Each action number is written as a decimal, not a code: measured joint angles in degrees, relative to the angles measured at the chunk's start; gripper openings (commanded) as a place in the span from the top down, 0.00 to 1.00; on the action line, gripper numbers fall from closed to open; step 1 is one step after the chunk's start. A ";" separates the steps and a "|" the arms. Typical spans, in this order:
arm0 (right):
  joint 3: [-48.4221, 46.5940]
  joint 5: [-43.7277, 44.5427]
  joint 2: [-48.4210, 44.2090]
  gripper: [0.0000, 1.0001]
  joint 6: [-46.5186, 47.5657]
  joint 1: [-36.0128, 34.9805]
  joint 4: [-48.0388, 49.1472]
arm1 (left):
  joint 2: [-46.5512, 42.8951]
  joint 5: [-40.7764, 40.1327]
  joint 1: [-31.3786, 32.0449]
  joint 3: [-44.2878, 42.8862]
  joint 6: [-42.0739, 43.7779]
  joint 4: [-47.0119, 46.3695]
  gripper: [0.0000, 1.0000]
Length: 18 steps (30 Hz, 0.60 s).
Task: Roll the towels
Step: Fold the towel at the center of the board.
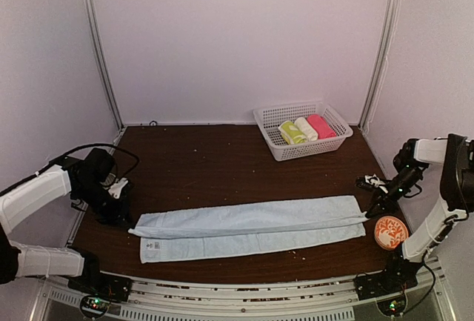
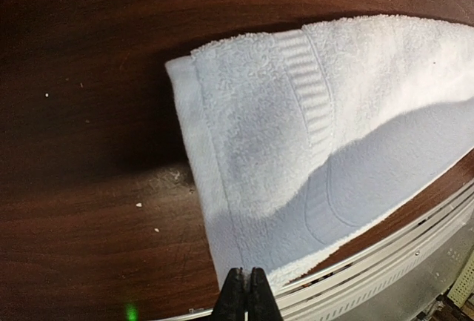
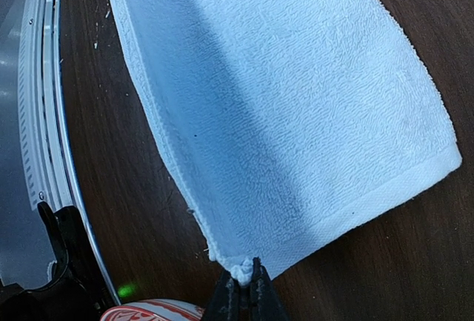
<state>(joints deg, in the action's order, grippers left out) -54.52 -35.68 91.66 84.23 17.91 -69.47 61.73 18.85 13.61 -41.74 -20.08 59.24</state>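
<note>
One blue towel (image 1: pixel 248 228) lies stretched, pinched between left hand (image 2: pixel 246 276) and right hand (image 3: pixel 246 273).

Pale blue towel (image 1: pixel 248 226) lies folded lengthwise across the table (image 1: pixel 200 165); yellow-green towel (image 1: pixel 291 133) sits rolled in basket (image 1: pixel 292 107).

Overhead view; wrist close-ups sharing towel (image 1: pixel 252 221)

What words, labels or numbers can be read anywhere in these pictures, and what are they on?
Nothing can be read in any view.
Small white label on the pale blue towel, near its front left corner: printed marks, too small to read.
Orange and white round disc beside the right arm: a pattern only, too blurred to tell any letters.
</note>
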 measured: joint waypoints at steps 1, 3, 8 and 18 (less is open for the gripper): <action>0.00 0.02 0.00 0.97 0.15 0.02 -0.02 | 0.11 0.02 0.02 0.04 0.02 0.02 1.00; 0.00 0.07 0.04 0.96 0.61 0.02 -0.13 | 0.22 0.33 0.33 0.20 0.04 0.02 1.00; 0.11 1.01 0.09 0.93 2.25 0.09 -0.57 | 1.01 1.31 2.69 0.42 0.09 0.07 1.00; 1.51 2.51 0.13 0.59 6.32 0.13 -2.89 | 5.53 0.79 3.67 0.94 -0.13 0.92 0.68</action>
<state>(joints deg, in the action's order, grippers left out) -53.01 -33.17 91.79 90.54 18.04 -72.36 67.26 19.64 17.28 -40.80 -20.21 60.16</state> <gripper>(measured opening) 0.306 0.197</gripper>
